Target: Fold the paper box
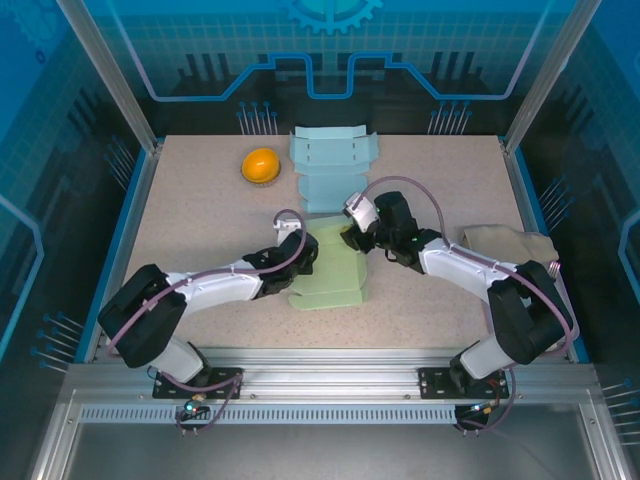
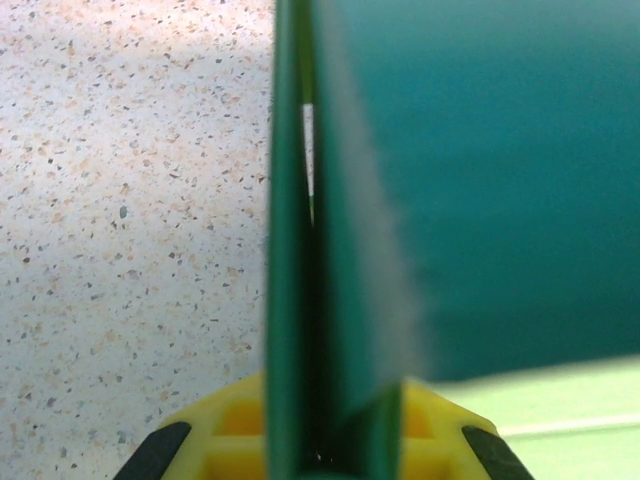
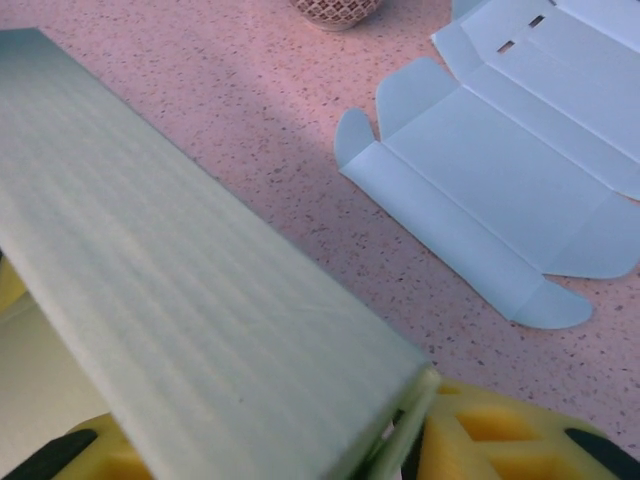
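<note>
workpiece location: the green paper box [image 1: 335,280] lies at the centre of the top view, on the speckled table [image 1: 200,230], between my two tools. it looks part-folded. in the right wrist view one panel is lifted clear of the table.

left gripper [image 1: 305,252]: clamped on the green paper box. in the left wrist view thin card layers stand edge-on up the middle of the frame, pinched between my yellow fingers [image 2: 225,430].

right gripper [image 1: 352,238]: positioned at the upper right corner of the box. in the right wrist view a pale green panel runs from upper left to lower centre, across the gap between the fingers. i cannot tell whether the jaws bear on it.

handling, as a judgement: the card is light and thin, stiff across a panel but ready to bend at its scored creases. pinched mid-panel it would likely dent for good, and its smooth face may slide in a loose hold. take hold at a panel edge close to a crease and brace the neighbouring panel with the other tool — push along the score, not across the flat.

not in use: a flat blue box blank [image 1: 330,170] at upper centre, and an orange object [image 1: 260,165] to its left.
</note>
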Robot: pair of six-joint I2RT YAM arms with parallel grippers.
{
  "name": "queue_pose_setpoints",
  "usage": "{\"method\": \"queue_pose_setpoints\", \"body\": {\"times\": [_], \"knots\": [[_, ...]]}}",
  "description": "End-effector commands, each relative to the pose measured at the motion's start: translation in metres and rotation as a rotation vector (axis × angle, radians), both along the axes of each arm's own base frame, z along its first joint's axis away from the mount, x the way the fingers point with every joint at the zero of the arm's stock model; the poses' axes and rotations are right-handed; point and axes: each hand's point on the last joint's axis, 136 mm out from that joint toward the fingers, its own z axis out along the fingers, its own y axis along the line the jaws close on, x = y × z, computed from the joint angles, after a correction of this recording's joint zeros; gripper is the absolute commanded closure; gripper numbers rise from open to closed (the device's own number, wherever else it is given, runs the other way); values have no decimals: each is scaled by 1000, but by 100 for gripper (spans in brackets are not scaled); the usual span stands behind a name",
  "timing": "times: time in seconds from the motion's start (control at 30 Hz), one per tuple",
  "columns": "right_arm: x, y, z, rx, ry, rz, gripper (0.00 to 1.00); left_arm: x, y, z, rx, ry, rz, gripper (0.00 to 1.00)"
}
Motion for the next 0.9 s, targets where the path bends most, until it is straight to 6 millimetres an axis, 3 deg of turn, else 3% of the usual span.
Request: {"method": "queue_pose_setpoints", "body": {"times": [0.0,0.37,0.57,0.87], "knots": [[5,-6,-2,-13,-35,-57,61,-1,10,-2,56,22,65,100],[-1,-24,-19,-13,5,-136,58,1,19,-6,74,46,153,100],[7,-14,-22,49,39,-149,58,1,7,-9,16,63,129,100],[17,0,-24,115,61,-155,58,0,5,-11,9,76,130,100]]}}
